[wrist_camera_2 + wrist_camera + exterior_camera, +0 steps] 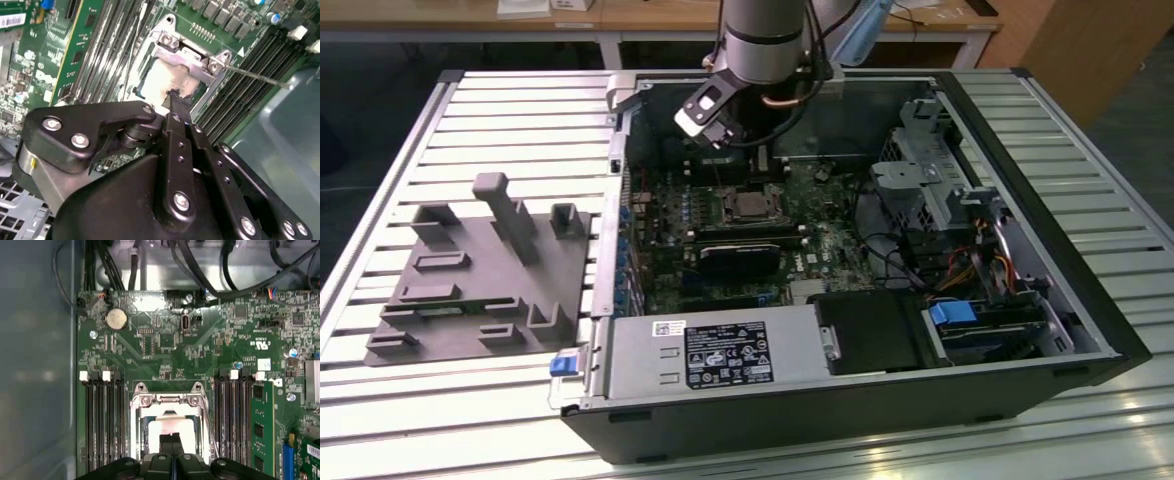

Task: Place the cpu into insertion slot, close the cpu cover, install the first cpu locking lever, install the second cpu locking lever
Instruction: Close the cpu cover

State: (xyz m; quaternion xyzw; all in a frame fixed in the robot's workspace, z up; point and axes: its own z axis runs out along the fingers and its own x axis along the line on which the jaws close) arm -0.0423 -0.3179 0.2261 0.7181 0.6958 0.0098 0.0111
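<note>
1. Over the slot (750, 205) inside the open case (854, 425): gripper (170, 441), tips pinched together, nothing visibly held.
2. Right down at the cpu (159, 427), touching or not, can't tell.
3. Cpu seated in the slot, pale and shiny, cover (167, 400) framing it.
4. Thin lever (255, 77) sticking out sideways.

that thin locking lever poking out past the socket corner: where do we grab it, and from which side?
Probably the free outer stretch of the locking lever. It is a thin bare rod running from the cpu cover corner out over the memory slots, with nothing around it there. Come from above, fingers either side of the rod, across its length. Nearer the cover, frame and screws crowd it.
</note>
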